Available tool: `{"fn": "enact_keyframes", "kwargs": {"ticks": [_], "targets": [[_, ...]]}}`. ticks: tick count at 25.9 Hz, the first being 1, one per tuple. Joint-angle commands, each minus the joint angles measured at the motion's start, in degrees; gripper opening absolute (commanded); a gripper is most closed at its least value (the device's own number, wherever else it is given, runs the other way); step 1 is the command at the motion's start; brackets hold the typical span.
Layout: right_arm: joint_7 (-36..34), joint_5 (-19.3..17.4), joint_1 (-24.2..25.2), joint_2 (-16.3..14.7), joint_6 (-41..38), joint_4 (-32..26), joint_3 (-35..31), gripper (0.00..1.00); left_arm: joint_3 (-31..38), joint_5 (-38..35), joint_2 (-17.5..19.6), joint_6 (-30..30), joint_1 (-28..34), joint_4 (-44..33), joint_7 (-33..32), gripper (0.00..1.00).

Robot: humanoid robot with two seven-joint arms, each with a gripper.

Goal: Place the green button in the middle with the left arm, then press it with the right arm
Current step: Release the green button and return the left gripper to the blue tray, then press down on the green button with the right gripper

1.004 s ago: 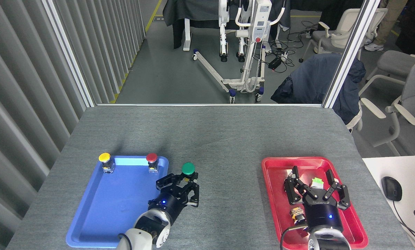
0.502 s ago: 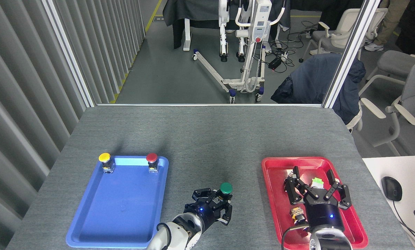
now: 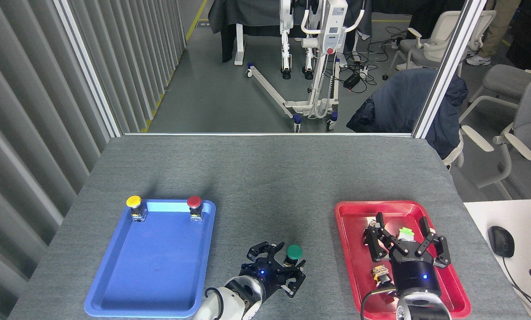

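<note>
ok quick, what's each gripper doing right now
Left gripper: open, having just let go of the green button, over the bare table between the trays.
Right gripper: open, holding nothing, over the red tray.

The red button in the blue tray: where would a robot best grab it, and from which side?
Judging by shape, the small block base under the red button, not its rounded cap. It stands upright by the blue tray's far rim, so coming from the near side or above looks easiest.
</note>
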Motion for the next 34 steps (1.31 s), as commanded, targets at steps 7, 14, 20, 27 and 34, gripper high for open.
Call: {"fn": "enact_keyframes", "kwargs": {"ticks": [7,14,20,27,34], "targets": [[0.19,-0.09,0.08,0.42,0.08,0.31,0.05,0.96,0.26,-0.19,2.19,-3.74,4.42,-4.88,0.28,0.98],[1.95,0.17,-1.94,0.51,-0.63,0.30,2.25,0.39,4.57,0.25,11.33,-4.62,14.18,-23.69,0.46,0.98],[2.22,0.35,-3.61,0.25,-2.56,0.74,8.67,0.00,21.89,0.25,11.24,-4.62,19.54,-38.01,0.46,0.98],[8.90,0.35,-3.44,0.95,-3.53,2.41,17.54,0.00,32.26,1.66,11.06,-4.44,23.05,-47.68,0.46,0.98],[16.10,0.17,-3.79,4.03,-3.61,8.57,18.95,0.00,36.48,3.68,10.71,-3.74,25.25,-49.62,0.46,0.98]]}}
